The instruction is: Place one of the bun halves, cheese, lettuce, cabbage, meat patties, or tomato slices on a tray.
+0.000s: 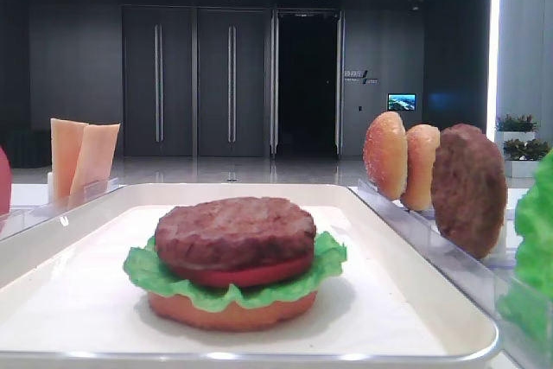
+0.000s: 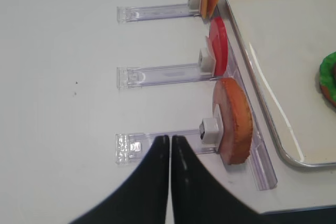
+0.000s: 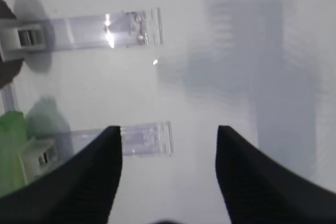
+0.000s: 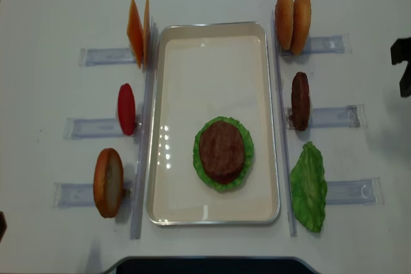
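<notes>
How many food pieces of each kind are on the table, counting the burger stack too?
Bun halves: 4 (3 racked, 1 stacked)
Meat patties: 2 (1 racked, 1 stacked)
Lettuce leaves: 2 (1 racked, 1 stacked)
Tomato slices: 2 (1 racked, 1 stacked)
Cheese slices: 2 (both racked)
Total: 12

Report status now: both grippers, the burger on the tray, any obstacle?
Left gripper shut, empty; right gripper open, empty, over bare table. Meat patty tops stack on tray. Nothing in the way.
</notes>
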Robot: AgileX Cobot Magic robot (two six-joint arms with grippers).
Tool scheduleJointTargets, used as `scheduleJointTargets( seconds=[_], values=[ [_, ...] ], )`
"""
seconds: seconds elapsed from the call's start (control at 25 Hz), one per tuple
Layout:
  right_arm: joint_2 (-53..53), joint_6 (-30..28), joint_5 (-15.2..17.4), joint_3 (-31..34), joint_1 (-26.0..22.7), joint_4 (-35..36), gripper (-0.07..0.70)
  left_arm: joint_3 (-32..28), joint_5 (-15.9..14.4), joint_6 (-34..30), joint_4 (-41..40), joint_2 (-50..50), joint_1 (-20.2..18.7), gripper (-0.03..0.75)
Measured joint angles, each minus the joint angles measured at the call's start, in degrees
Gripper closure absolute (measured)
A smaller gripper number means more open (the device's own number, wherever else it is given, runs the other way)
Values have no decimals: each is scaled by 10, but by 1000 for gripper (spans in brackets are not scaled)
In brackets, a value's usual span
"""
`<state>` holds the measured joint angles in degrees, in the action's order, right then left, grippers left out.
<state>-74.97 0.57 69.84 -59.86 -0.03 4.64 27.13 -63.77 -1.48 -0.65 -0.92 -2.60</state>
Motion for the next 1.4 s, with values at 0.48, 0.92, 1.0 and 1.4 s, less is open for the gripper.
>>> scheduleJointTargets(
  seconds=[0.48,0.92,1.0,1.4],
  values=[
    [231,0,-26,196,0,0,220,0,0,0,0,0,0,716],
    [509,0,-56,291,0,1,220,0,0,0,0,0,0,716],
    [553,0,-56,292,0,1,220,0,0,0,0,0,0,716],
    [724,-25,-55,294,0,1,220,0,0,0,0,0,0,716]
  ],
)
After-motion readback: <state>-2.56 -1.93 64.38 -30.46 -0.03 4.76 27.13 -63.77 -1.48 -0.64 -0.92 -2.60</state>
